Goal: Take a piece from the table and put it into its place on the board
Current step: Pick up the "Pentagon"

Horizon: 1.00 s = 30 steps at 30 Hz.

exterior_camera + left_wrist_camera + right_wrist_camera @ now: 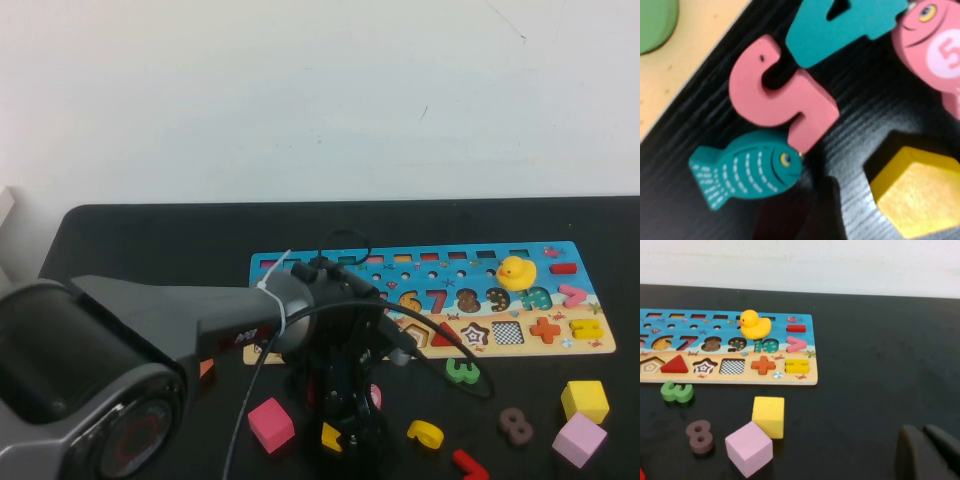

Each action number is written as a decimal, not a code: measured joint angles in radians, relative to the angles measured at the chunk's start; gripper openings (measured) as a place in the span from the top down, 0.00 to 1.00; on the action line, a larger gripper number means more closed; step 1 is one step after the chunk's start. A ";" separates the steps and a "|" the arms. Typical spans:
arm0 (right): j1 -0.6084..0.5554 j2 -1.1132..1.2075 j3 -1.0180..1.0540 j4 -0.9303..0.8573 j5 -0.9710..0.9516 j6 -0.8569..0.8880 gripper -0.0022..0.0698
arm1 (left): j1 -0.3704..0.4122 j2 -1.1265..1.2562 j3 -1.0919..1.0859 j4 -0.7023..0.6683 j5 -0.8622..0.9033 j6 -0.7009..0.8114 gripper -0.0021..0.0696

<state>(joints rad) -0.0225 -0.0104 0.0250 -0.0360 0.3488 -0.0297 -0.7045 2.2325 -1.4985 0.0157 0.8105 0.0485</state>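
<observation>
Left arm low over the table's near edge; yellow piece lying loose on the table.

High view: left gripper (345, 425) hangs at 6 o'clock of the board (330, 268), on the black table (150, 240); the piece (331, 437) lies right by it. Left wrist view: piece (915, 197) flat on the table, untouched; pink 5 (780, 97) and teal fish (747, 170) at its 9 o'clock; gripper spread wide, holding nothing. Right wrist view: right gripper (927, 455) low, well apart from the board; cannot tell its state. Rubber duck (755, 324) sits on the board.
</observation>
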 joint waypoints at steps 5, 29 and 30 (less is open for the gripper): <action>0.000 0.000 0.000 0.000 0.000 0.000 0.94 | 0.000 0.019 -0.002 -0.009 -0.011 0.000 0.21; 0.000 0.000 0.000 0.000 0.000 0.000 0.94 | 0.000 -0.107 -0.008 -0.009 0.012 -0.003 0.54; 0.000 0.000 0.000 0.000 0.000 0.000 0.94 | 0.000 -0.115 -0.012 -0.007 0.018 -0.003 0.54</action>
<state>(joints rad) -0.0225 -0.0104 0.0250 -0.0360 0.3488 -0.0297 -0.7045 2.1170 -1.5102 0.0086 0.8290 0.0456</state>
